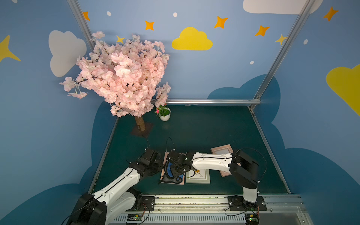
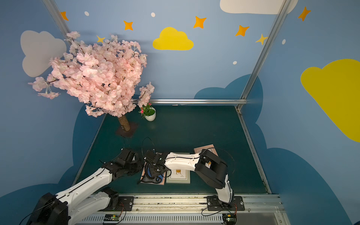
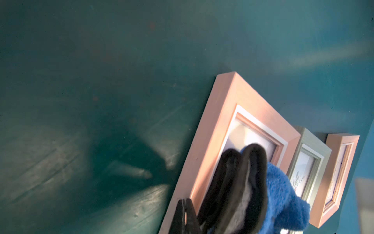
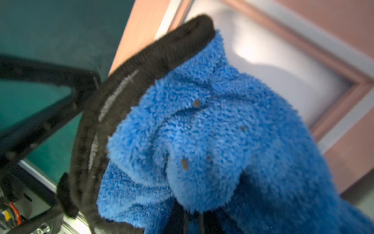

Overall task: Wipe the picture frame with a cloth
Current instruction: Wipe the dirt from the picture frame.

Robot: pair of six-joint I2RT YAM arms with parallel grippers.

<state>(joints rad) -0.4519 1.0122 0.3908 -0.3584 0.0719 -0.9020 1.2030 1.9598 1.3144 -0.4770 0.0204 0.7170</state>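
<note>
Cloth (image 4: 202,131) overhangs the pink frame (image 3: 222,97), grey frame (image 1: 197,181) just beside.

On my worktop (image 1: 204,126) I count a pink frame (image 3: 216,125), a grey-green frame (image 3: 311,139) beside it and a second pink frame (image 3: 339,174) — three picture frames in all. There is one blue cloth (image 4: 202,141) with a dark reverse. At the far left corner stand one pink blossom tree (image 1: 120,78) and one small white pot (image 1: 165,116) of green leaves.
</note>
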